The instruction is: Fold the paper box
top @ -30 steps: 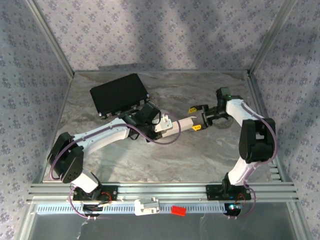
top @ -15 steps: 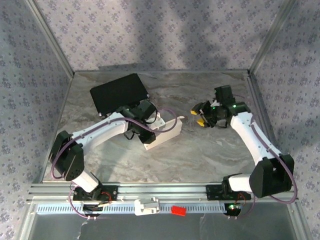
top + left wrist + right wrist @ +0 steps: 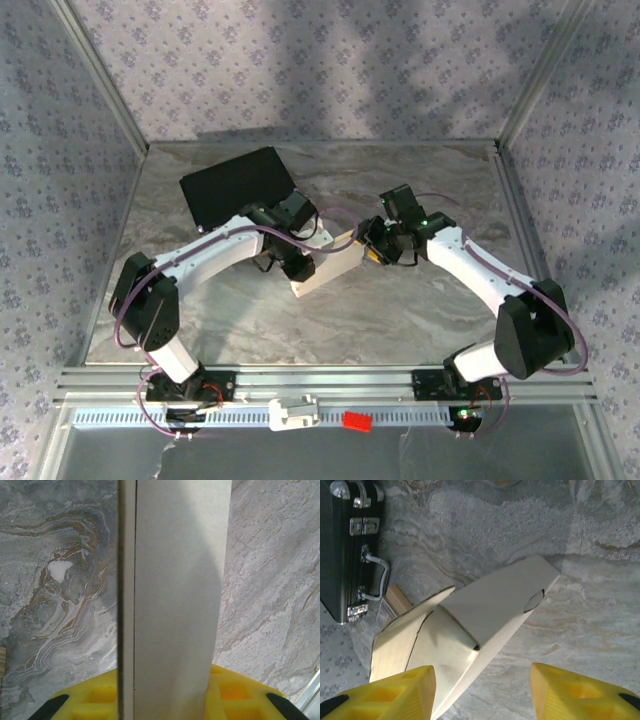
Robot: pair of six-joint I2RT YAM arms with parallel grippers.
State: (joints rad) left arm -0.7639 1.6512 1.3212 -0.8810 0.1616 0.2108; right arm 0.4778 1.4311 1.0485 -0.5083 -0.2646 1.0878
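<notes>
Paper box: The paper box (image 3: 328,266) is found near the middle of the table (image 3: 430,320), slanted from near left to far right between the two grippers. Whether it rests on the surface cannot be told.
Done so far: The body is seen closed into a flat sleeve (a small curved notch is cut into one panel edge).
Left to do: In the right wrist view, the flaps at the end nearer the fingers are spread open and nothing is tucked. It is judged that these flaps are yet to be folded in and the tab pushed home, so the task is reckoned to be past its middle but not finished.
Left gripper: The left gripper (image 3: 303,262) is closed narrowly on the box, with a white panel pinched between its yellow fingers (image 3: 80,702).
Right gripper: The right gripper (image 3: 372,248) is set at the far-right end with its fingers (image 3: 570,690) spread wide. The open flaps lie between them and one finger is clear of the card, so no grip is made.
Black case: The black case (image 3: 238,186) is left at the far left, beyond the left wrist.
Changed: Half a second ago the right gripper was drawn off to the right, well apart. Now it is brought in against the box end. Over the last second the box has been turned to a steeper slant.
</notes>
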